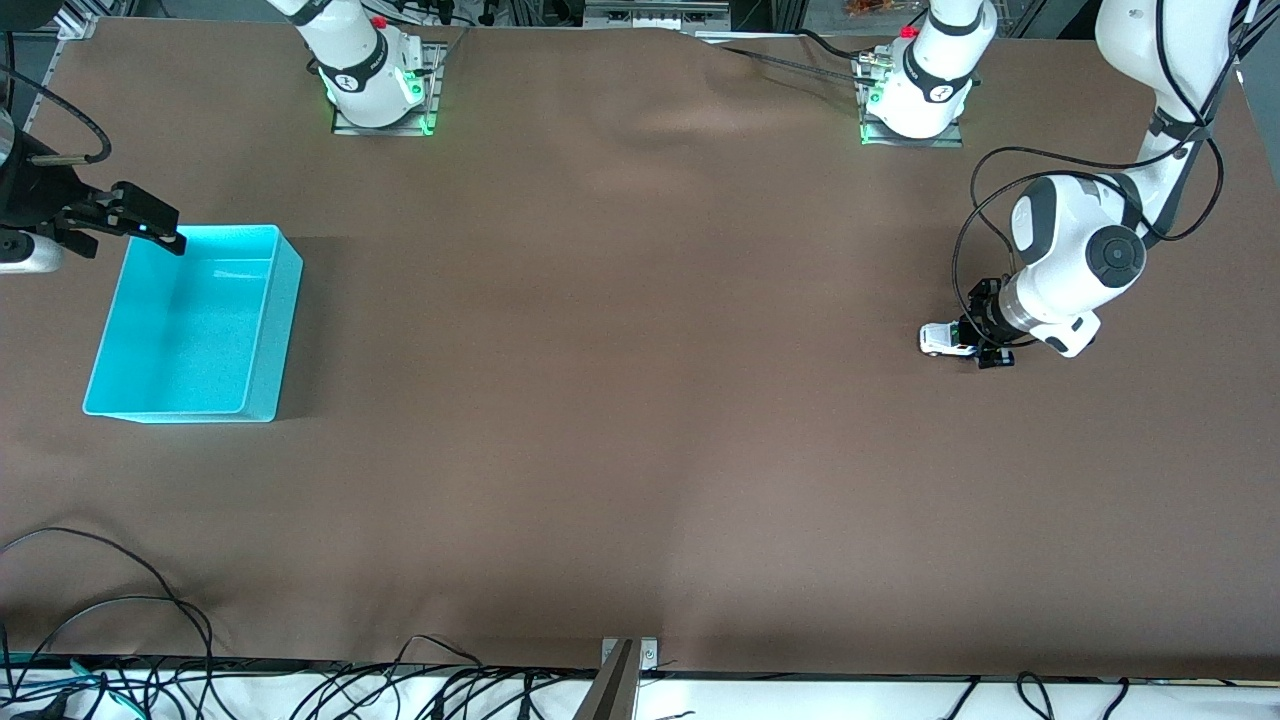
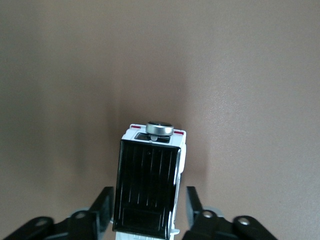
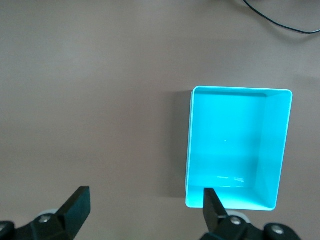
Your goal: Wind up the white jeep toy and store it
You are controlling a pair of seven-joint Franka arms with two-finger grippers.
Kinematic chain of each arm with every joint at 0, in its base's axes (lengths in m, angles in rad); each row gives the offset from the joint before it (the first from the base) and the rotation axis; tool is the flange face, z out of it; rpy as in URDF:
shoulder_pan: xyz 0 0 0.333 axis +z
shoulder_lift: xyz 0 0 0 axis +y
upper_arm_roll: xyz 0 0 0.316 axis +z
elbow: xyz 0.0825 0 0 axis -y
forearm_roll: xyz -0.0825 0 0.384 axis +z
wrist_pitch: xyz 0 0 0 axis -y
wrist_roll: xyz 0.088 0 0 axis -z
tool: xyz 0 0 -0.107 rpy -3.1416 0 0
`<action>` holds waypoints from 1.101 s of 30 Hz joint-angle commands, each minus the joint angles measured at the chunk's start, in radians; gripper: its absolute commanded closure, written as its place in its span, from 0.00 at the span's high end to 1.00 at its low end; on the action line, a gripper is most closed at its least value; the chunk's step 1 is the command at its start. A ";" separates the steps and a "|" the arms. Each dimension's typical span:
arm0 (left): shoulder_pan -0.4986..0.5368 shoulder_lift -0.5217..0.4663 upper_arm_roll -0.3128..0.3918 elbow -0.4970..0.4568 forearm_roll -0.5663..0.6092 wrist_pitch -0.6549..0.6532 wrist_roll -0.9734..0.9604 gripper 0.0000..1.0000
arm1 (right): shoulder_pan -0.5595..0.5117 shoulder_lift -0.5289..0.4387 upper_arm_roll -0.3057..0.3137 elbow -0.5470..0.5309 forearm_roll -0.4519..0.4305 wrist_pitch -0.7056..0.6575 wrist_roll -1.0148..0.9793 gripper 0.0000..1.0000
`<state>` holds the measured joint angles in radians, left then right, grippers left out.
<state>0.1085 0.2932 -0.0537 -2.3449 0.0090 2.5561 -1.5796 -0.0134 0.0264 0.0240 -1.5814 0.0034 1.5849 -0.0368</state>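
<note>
Robotics lab: arm bases [image 1: 375, 85] bolted to brown-covered desk [image 1: 640, 420], loose cables [image 1: 120, 670] along edge, aluminium framing.

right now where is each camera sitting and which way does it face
Front view: high across the table, facing both bases; it shows the bin toward the right arm's end and the jeep toward the left arm's end.
Left wrist view: looks down on the jeep between the open left gripper and its fingers.
Right wrist view: from over the bin, with the open right gripper waiting.
Shared: jeep in front and left wrist; bin in front and right wrist.
</note>
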 commanded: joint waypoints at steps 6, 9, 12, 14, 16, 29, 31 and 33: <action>-0.009 -0.020 -0.017 0.006 0.028 0.003 -0.020 0.16 | -0.003 0.006 0.002 0.026 0.009 -0.017 -0.014 1.00; -0.012 -0.034 -0.044 0.007 0.028 -0.019 -0.022 0.16 | -0.003 0.006 0.002 0.026 0.009 -0.017 -0.014 1.00; -0.012 -0.040 -0.063 0.007 0.028 -0.025 -0.033 0.16 | -0.003 0.006 0.002 0.026 0.009 -0.017 -0.014 1.00; -0.012 -0.040 -0.078 0.006 0.028 -0.024 -0.059 0.16 | -0.003 0.006 0.002 0.026 0.009 -0.017 -0.014 1.00; -0.012 -0.040 -0.095 0.006 0.028 -0.024 -0.080 0.16 | -0.003 0.006 0.002 0.026 0.009 -0.014 -0.014 1.00; -0.049 0.006 -0.137 0.004 0.029 0.016 -0.238 0.16 | -0.003 0.006 0.001 0.026 0.009 -0.016 -0.015 1.00; -0.053 0.010 -0.137 0.002 0.029 0.029 -0.247 0.16 | -0.003 0.006 0.001 0.026 0.009 -0.016 -0.014 1.00; -0.058 0.020 -0.137 0.002 0.029 0.033 -0.249 0.17 | -0.003 0.006 0.001 0.026 0.009 -0.016 -0.014 1.00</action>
<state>0.0599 0.2952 -0.1913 -2.3404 0.0095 2.5619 -1.7851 -0.0134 0.0264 0.0240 -1.5813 0.0034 1.5849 -0.0368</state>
